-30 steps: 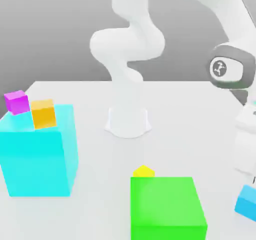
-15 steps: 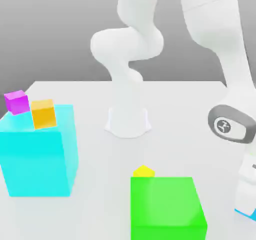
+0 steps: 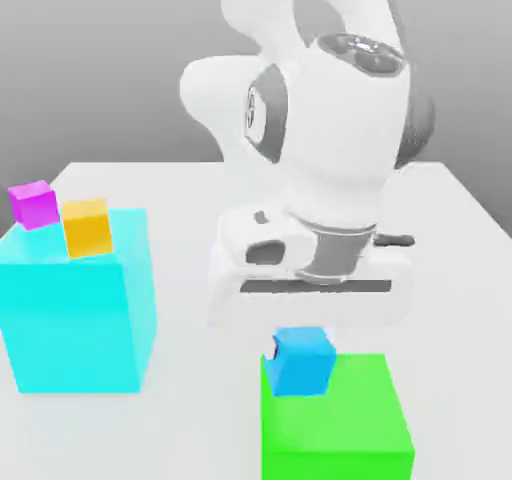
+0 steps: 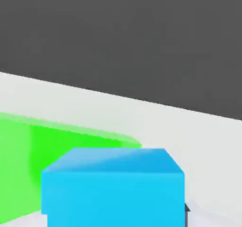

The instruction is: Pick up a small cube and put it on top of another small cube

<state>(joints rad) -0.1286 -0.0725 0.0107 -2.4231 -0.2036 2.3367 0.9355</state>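
No readable text, labels, brands or numbers anywhere. Plain unmarked faces on the small cube (image 3: 301,361), the green block (image 3: 335,428) and the cyan block (image 3: 75,313). Possibly a round emblem on the arm (image 3: 330,118), too faint to make out.

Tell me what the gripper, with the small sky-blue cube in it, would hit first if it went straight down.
Probably the large green block: the gripper holds the small sky-blue cube at that block's far edge. Depth is unclear, so it might land behind the block instead.
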